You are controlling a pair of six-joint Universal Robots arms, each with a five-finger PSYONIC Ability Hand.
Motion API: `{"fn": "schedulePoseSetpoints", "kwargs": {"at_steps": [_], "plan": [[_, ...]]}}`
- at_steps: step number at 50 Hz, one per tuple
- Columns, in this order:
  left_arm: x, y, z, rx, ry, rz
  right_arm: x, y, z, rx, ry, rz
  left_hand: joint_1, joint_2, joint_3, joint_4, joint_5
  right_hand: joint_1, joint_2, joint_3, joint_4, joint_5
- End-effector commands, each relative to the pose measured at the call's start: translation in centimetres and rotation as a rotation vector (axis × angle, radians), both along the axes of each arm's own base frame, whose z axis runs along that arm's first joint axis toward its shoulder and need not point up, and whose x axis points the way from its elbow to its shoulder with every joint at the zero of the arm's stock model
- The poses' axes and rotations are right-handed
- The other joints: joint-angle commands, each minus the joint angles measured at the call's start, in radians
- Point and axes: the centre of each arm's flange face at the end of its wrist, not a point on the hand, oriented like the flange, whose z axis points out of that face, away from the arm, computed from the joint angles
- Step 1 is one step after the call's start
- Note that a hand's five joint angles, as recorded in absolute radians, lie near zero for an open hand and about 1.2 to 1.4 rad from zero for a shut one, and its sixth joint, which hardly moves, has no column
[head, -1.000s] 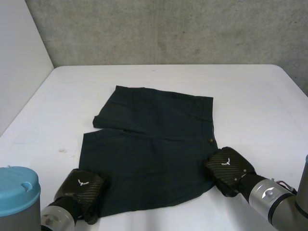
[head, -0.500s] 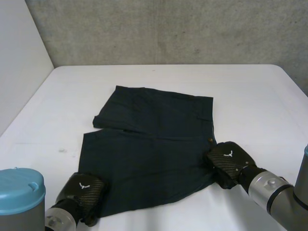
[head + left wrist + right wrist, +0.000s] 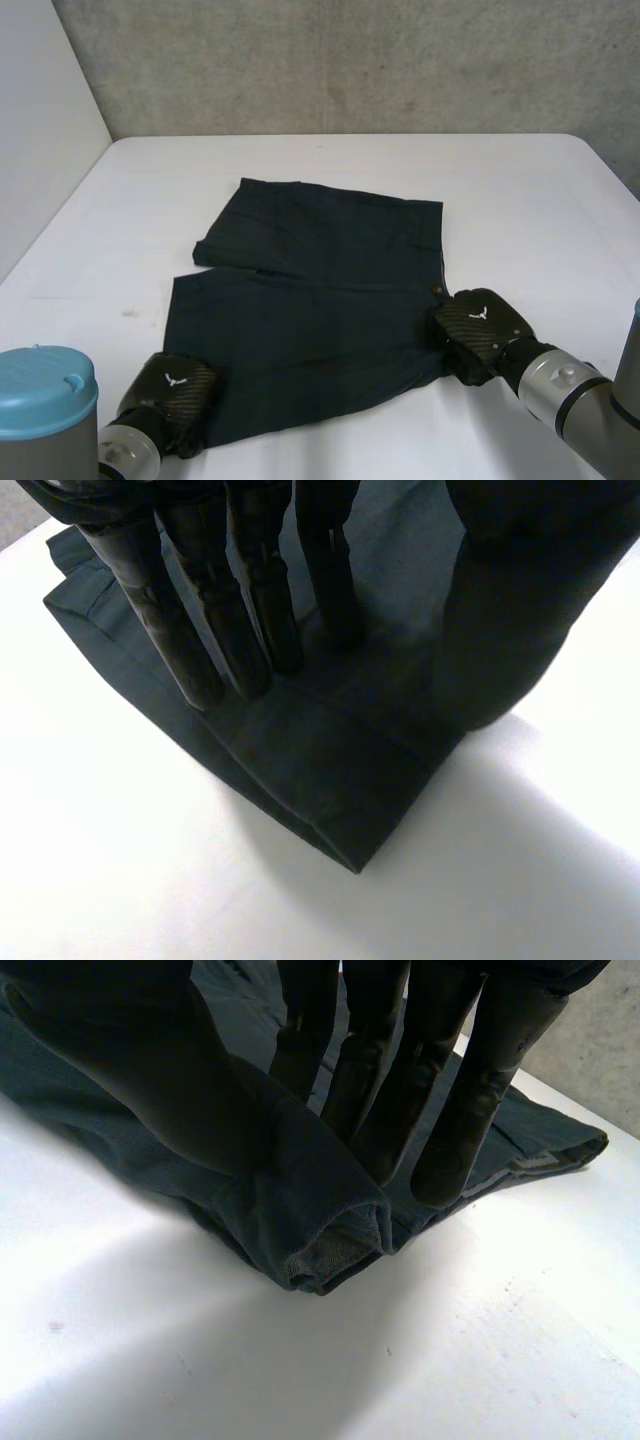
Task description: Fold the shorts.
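Dark shorts (image 3: 310,300) lay on the counter (image 3: 520,200). Left hand (image 3: 172,392) pressed straight fingers (image 3: 250,610) on its near corner. Right hand (image 3: 478,330) pinched the other.

We saw soft, even light from overhead in the head view: the white tabletop (image 3: 520,200) was bright without glare, and the grey wall (image 3: 350,60) was evenly lit. The dark shorts (image 3: 320,300) kept only faint fold shading. In the left wrist view the fingers (image 3: 250,610) of the left hand (image 3: 170,395) were near-black against a washed-out tabletop. In the right wrist view the right hand (image 3: 470,1090) was equally dark, and a bright patch lay on the tabletop just beside the bunched cloth, dimmer farther out.
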Motion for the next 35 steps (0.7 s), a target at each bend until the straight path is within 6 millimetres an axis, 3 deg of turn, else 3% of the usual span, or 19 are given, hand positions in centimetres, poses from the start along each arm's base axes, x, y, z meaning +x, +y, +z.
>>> {"fn": "schedulePoseSetpoints", "kwargs": {"at_steps": [1,4,7,15,23,28,35], "plan": [[0.0,-0.2,0.0,-0.003,0.001,0.005,0.0,0.0,0.0,0.0,0.001,-0.002,0.499,0.453,0.454,0.455,0.46,0.441,0.244,0.209,0.206,0.241],[0.1,-0.3,0.2,-0.013,-0.001,0.014,0.0,0.0,0.0,0.0,0.001,-0.002,0.673,0.627,0.628,0.629,0.634,0.441,0.244,0.209,0.206,0.241],[0.2,-0.6,0.9,-0.048,-0.007,0.042,0.0,0.0,0.1,-0.004,0.003,-0.003,0.676,0.63,0.631,0.632,0.637,0.441,0.244,0.209,0.206,0.241],[0.2,-1.0,5.7,-0.233,0.02,0.039,-0.3,0.0,1.3,0.005,0.038,-0.032,0.676,0.63,0.631,0.632,0.637,0.441,0.244,0.209,0.206,0.241],[0.7,0.4,11.1,-0.375,-0.009,-0.013,-1.0,1.8,6.6,0.009,0.104,-0.014,0.676,0.63,0.631,0.632,0.637,0.441,0.244,0.209,0.206,0.241],[1.9,2.7,14.3,-0.355,-0.016,-0.035,-1.6,4.2,11.2,-0.05,0.156,0.019,0.676,0.63,0.631,0.632,0.637,0.441,0.244,0.209,0.206,0.241],[2.9,5.5,16.1,-0.284,-0.018,-0.1,-2.6,7.1,14.1,-0.018,0.244,0.068,0.676,0.63,0.631,0.632,0.637,0.441,0.244,0.209,0.206,0.241]]}}
